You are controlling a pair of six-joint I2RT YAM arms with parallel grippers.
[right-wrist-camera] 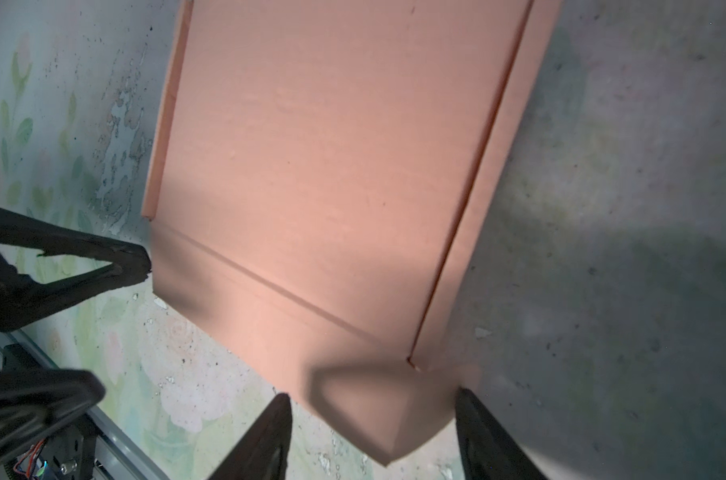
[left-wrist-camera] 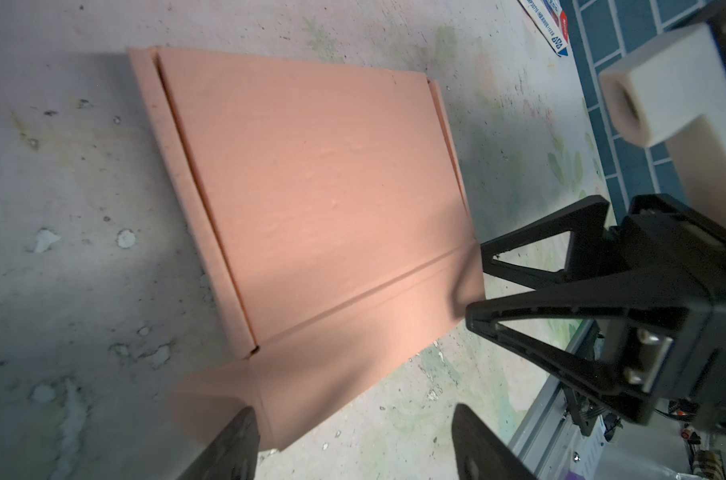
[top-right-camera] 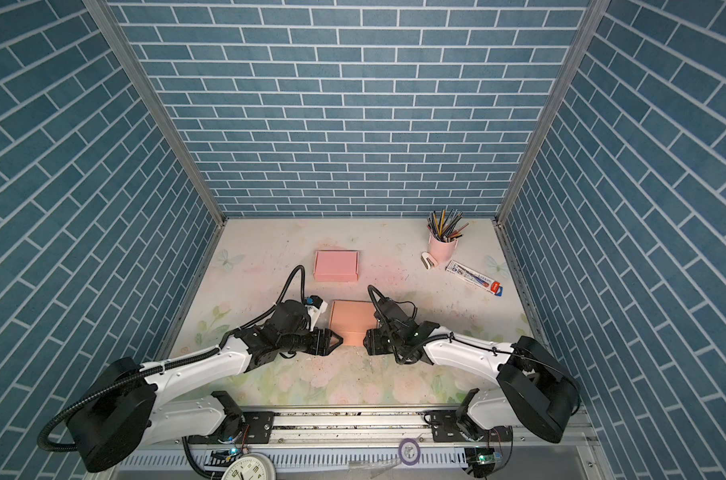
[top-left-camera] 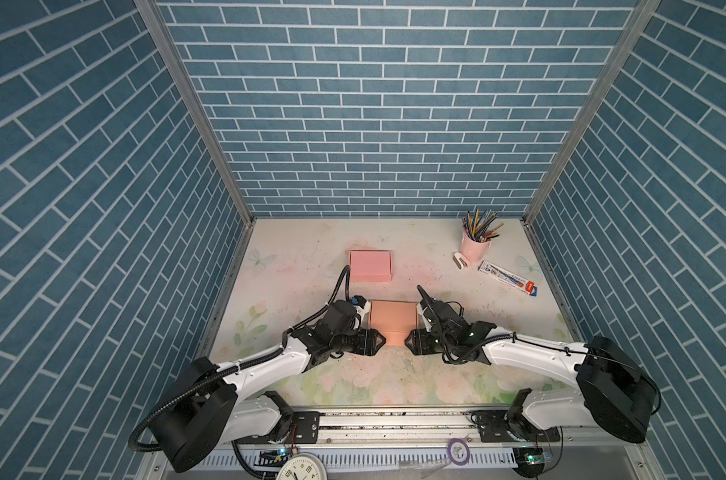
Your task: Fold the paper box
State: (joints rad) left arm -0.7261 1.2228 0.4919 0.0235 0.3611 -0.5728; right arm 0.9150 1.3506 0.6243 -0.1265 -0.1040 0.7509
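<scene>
Left arm (top-left-camera: 269,361), right arm (top-left-camera: 531,353): white moulded shells, bulky black joint housings. Ribbed black conduit (top-left-camera: 338,286) on left, thin black cable (top-left-camera: 540,344) on right. Left gripper (top-left-camera: 381,338), right gripper (top-left-camera: 409,340): black open-triangle fingers (left-wrist-camera: 560,309), silver screws (left-wrist-camera: 634,376) at finger base. White block (left-wrist-camera: 677,99) with round bore at wrist.

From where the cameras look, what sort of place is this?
Probably a robot test booth dressed as a craft desk: blue brick-print walls, a worn floral tabletop, and a pink cup of pencils.
</scene>
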